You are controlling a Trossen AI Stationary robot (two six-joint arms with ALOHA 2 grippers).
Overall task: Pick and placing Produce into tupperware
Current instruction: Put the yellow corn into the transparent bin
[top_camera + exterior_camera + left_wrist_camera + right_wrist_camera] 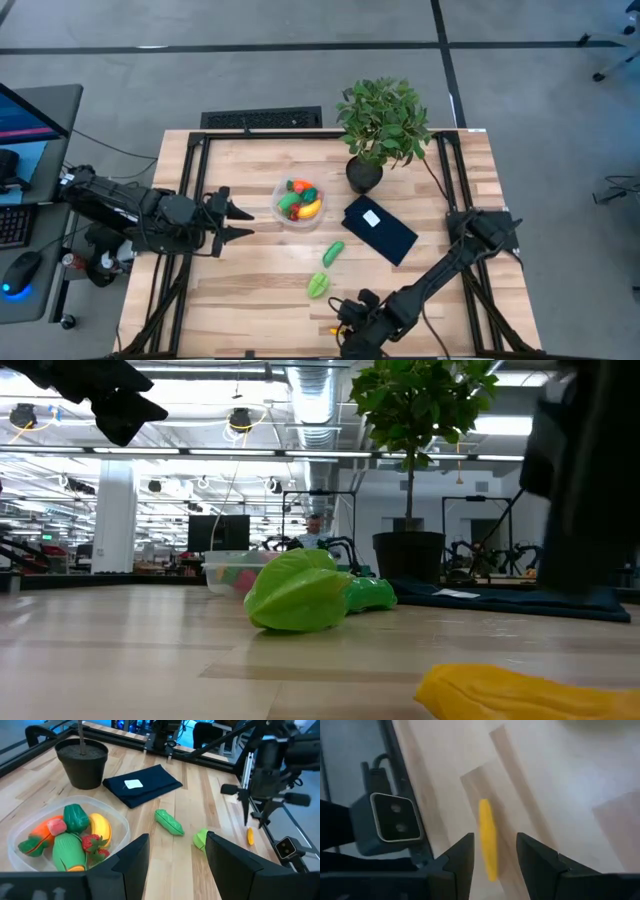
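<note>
The right gripper (492,851) hangs over a yellow piece (487,839) at the table's (250,300) near edge, jaws apart astride it, gripping nothing. The step looks like the pick; next it should drop and close on that thin, smooth sliver. The clear tub (299,203) holds glossy toy produce; left gripper (236,225) waits open beside it.

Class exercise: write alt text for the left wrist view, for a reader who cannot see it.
A clear tupperware holding toy produce sits on a wooden table, seen past the left end effector, whose fingers stand open and empty. Beyond lie a green cucumber, a dark blue cloth, a plant pot and the right end effector above a yellow piece.
</note>
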